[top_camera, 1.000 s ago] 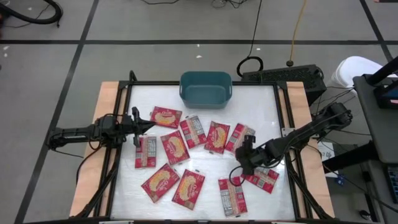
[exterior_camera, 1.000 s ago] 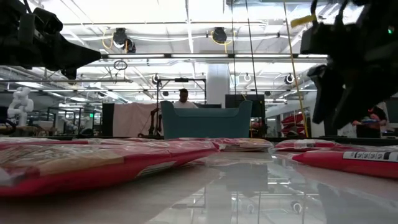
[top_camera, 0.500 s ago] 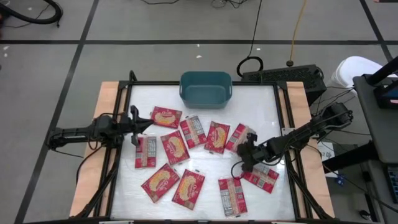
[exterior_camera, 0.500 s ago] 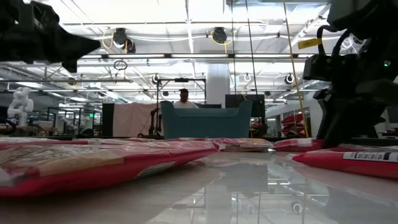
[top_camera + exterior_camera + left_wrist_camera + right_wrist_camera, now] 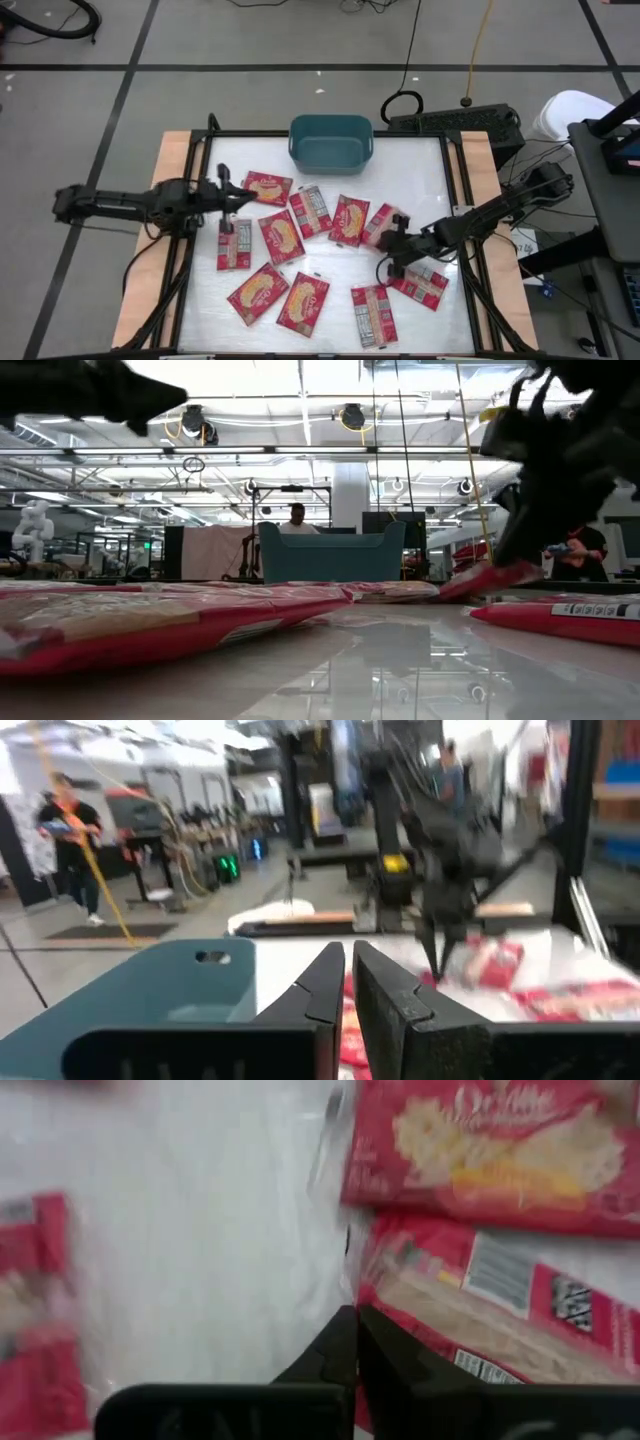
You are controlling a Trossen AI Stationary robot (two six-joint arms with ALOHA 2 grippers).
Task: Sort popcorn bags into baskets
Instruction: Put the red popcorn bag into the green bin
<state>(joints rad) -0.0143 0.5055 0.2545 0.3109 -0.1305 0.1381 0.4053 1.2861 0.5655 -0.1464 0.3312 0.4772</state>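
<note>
Several red popcorn bags (image 5: 281,236) lie flat across the white table. The teal basket (image 5: 330,142) stands at the middle of the far edge, and nothing shows inside it. My right gripper (image 5: 386,243) is down at the right side and shut on one bag (image 5: 385,222), whose grey-white panel faces up. My left gripper (image 5: 243,197) is shut and holds nothing. It hovers high above the table's left part, beside a yellow-pictured bag (image 5: 268,187). My right gripper pinches the bag's edge (image 5: 374,1294) between its two fingers, at the bag's near end. The fingers slant down from the table's right. The held end (image 5: 495,574) is tipped up off the table, while the bag's other end (image 5: 447,594) stays down.
Another bag (image 5: 425,285) lies just near of my right gripper, and one (image 5: 349,219) lies to its left. Black frame rails (image 5: 458,190) run along the table's sides. People (image 5: 295,515) stand in the room beyond the far edge.
My right gripper has shut from wide open onto the bag's near end and tipped that end up while the other end stays on the table. My left gripper has gone up, still shut.
</note>
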